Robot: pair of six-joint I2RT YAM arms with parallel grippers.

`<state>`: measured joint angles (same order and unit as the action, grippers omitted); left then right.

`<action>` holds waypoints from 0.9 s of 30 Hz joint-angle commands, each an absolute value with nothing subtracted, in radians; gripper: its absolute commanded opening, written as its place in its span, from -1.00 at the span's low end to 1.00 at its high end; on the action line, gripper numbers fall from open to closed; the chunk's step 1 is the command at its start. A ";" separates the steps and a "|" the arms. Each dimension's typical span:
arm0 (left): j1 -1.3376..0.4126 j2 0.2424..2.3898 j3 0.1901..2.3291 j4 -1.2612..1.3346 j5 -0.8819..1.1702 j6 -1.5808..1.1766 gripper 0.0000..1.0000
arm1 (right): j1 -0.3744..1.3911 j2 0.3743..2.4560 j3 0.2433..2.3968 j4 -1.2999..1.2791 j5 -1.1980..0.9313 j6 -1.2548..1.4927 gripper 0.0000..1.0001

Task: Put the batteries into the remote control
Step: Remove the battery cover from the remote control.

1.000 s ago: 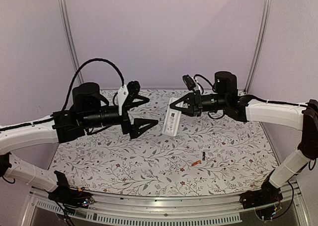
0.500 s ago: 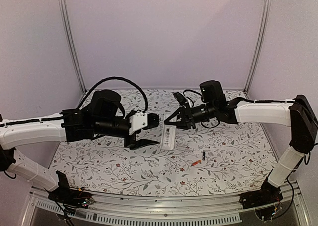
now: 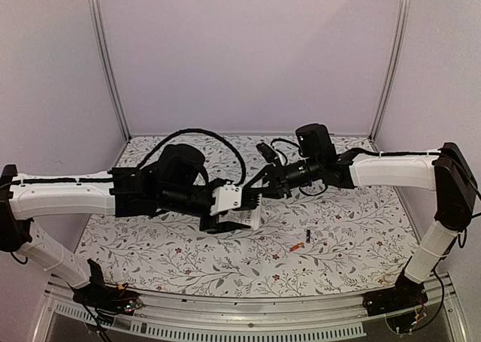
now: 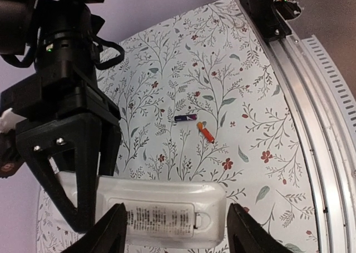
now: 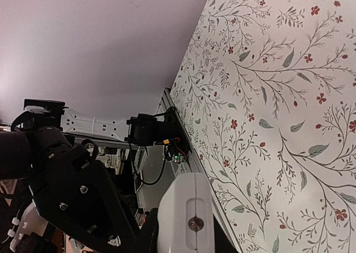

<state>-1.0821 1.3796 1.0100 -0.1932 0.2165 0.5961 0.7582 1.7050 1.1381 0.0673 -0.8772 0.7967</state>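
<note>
Slim white plastic remote control hung aloft, label side showing. Right hand was clamped shut on one end. Left hand stood half open astride the other, no grip evident. Best seated squarely before any release. Black battery and orange-red battery lay close together on the floral surface; lilac walls stood behind.

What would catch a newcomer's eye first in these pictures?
The two arms meet in mid-air, the right gripper holding a white remote up to the open left gripper. Below on the floral table lie a tiny black battery and an orange battery.
</note>
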 commanded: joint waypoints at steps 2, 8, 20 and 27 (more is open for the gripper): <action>-1.100 1.403 1.035 -0.205 0.163 0.621 0.23 | 0.768 1.712 1.169 0.069 -0.901 0.801 -1.00; -1.101 1.410 1.029 -0.202 0.132 0.628 0.13 | 0.774 1.713 1.171 0.069 -0.912 0.793 -1.00; -1.129 1.432 1.022 -0.229 0.052 0.699 0.13 | 0.779 1.712 1.179 0.074 -0.927 0.798 -1.00; -1.146 1.450 1.021 -0.217 -0.026 0.725 0.07 | 0.781 1.718 1.178 0.090 -0.938 0.818 -1.00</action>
<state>-1.1309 1.4162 1.0149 -0.1970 0.0479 0.6949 0.7666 1.7142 1.1416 0.0605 -0.8955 0.7895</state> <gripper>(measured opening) 0.552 0.193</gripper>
